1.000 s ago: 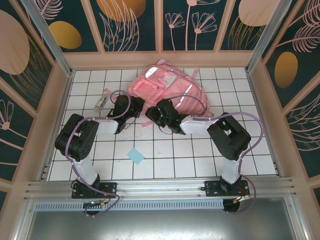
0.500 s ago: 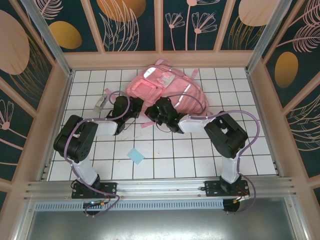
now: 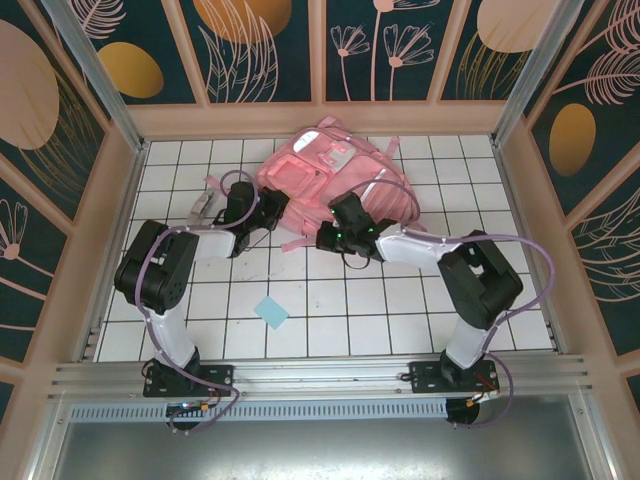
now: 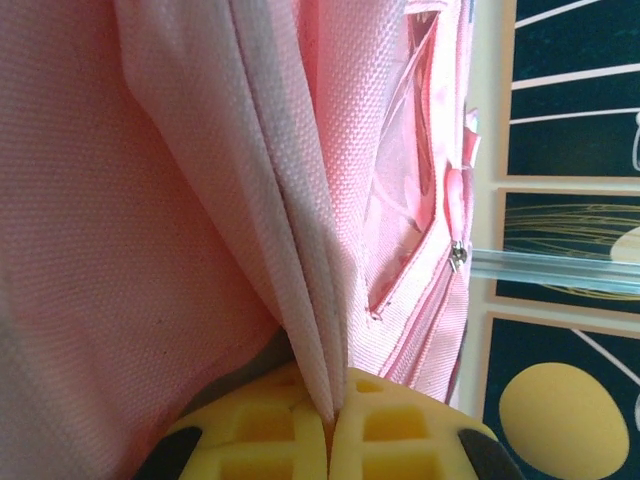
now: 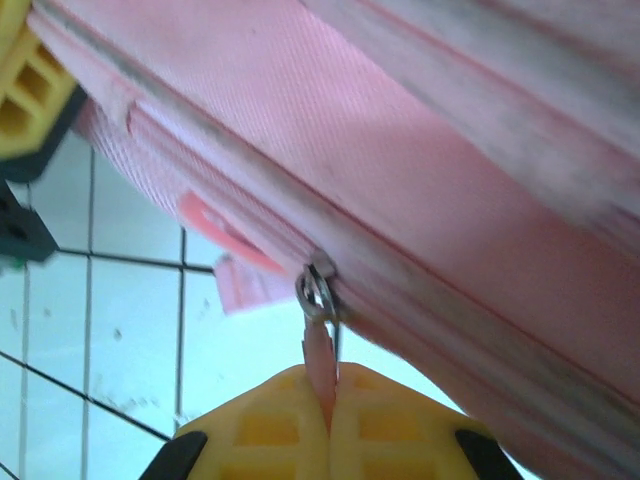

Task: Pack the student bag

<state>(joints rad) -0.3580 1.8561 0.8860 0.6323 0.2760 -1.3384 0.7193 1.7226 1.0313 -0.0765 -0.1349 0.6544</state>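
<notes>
The student bag (image 3: 335, 170), a pink backpack, lies at the back middle of the tiled table. My left gripper (image 3: 266, 206) is at the bag's left edge; in the left wrist view the left gripper (image 4: 328, 420) is shut on a fold of the student bag's pink fabric (image 4: 300, 250). My right gripper (image 3: 338, 212) is at the bag's near edge. In the right wrist view the right gripper (image 5: 326, 395) is shut on the pink zip pull (image 5: 320, 355), which hangs from a metal ring (image 5: 315, 292) on the zip line.
A light blue square of paper (image 3: 270, 311) lies on the tiles in front of the arms. A small grey item (image 3: 203, 207) lies left of the left gripper. A loose pink strap (image 3: 292, 246) trails from the bag's near edge.
The right gripper has closed on the zip pull and moved right and slightly toward the table's front along the bag's edge. The left gripper has shifted slightly back, still pinching the fabric.
</notes>
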